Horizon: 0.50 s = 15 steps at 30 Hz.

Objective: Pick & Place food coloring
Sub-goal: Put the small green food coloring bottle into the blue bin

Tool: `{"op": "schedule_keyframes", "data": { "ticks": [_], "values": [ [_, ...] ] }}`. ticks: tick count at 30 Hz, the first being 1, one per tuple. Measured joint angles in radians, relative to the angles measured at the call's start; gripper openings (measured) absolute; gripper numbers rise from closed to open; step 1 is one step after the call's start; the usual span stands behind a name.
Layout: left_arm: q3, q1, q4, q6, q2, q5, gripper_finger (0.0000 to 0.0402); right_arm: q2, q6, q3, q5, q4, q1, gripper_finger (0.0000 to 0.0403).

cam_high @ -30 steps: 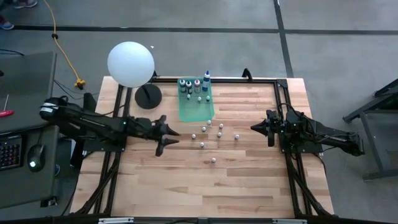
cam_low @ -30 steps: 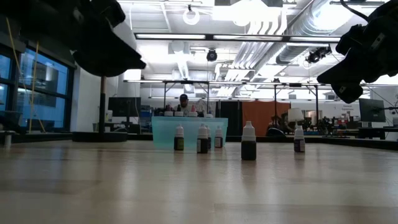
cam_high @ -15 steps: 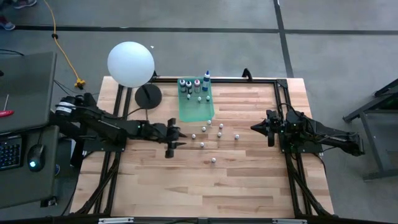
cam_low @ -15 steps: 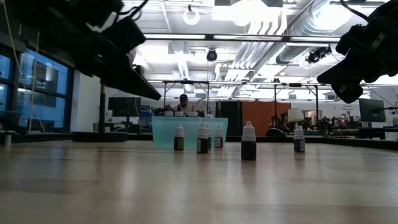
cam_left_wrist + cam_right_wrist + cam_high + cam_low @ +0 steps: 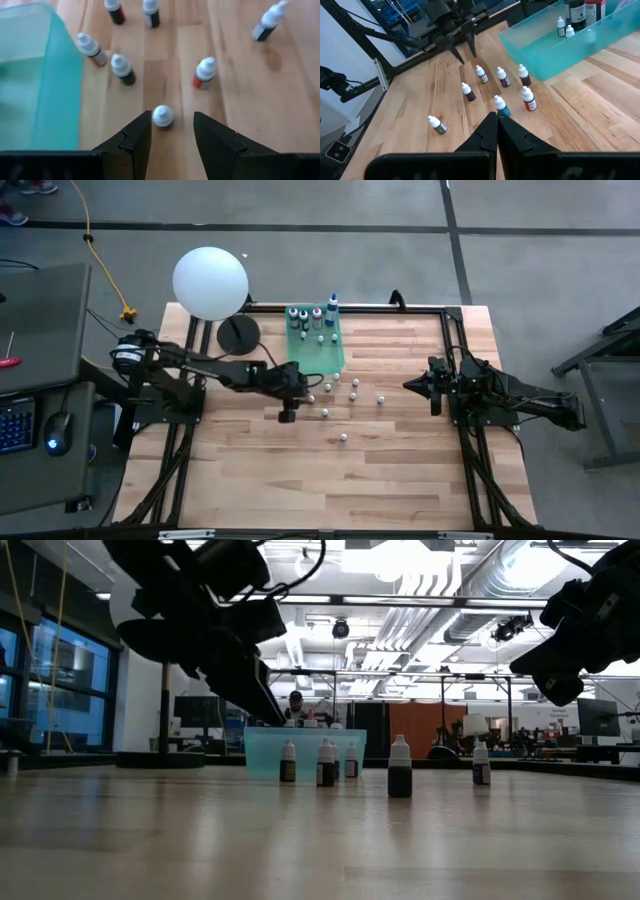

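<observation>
Several tiny white-capped food coloring bottles [image 5: 353, 396] stand upright on the wood table next to the green tray [image 5: 318, 358]. A few more stand inside the tray's far end [image 5: 305, 318]. My left gripper [image 5: 172, 125] is open and slants down over the leftmost bottle [image 5: 162, 116]. Its fingers stand on either side of that bottle's cap without touching it. In the high view this gripper [image 5: 300, 393] is just left of the bottle group. My right gripper [image 5: 495, 131] is shut and waits at the table's right side [image 5: 410, 385].
A white ball lamp [image 5: 210, 283] on a dark round base [image 5: 238, 335] stands at the far left of the table. Bare wood lies toward the near edge [image 5: 320, 480]. One bottle [image 5: 343, 437] stands apart, nearer to that edge.
My left arm has reached toward the table's right, from left of the bottles up to the leftmost one. It has tipped its fingers downward and stayed open. The bottles and the right arm have kept still.
</observation>
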Motion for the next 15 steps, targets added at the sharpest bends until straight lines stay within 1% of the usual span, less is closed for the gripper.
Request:
{"op": "schedule_keyframes", "data": {
  "ticks": [4,8,12,15],
  "values": [
    [0.011,0.027,-0.018,0.037,0.002,0.003,0.0143,0.0,0.0,0.0,0.0,0.0,0.0,0.0],
    [0.011,0.058,-0.038,0.032,0.002,0.099,0.0143,0.0,0.0,0.0,0.0,0.0,0.0,0.0],
    [0.011,0.059,-0.044,0.055,0.002,0.077,0.0143,0.0,-0.001,0.0,0.0,0.0,0.0,0.0],
    [0.011,0.059,-0.026,0.056,0.002,0.078,0.0143,0.0,-0.001,0.0,0.0,0.0,0.0,0.0]
  ]
}}
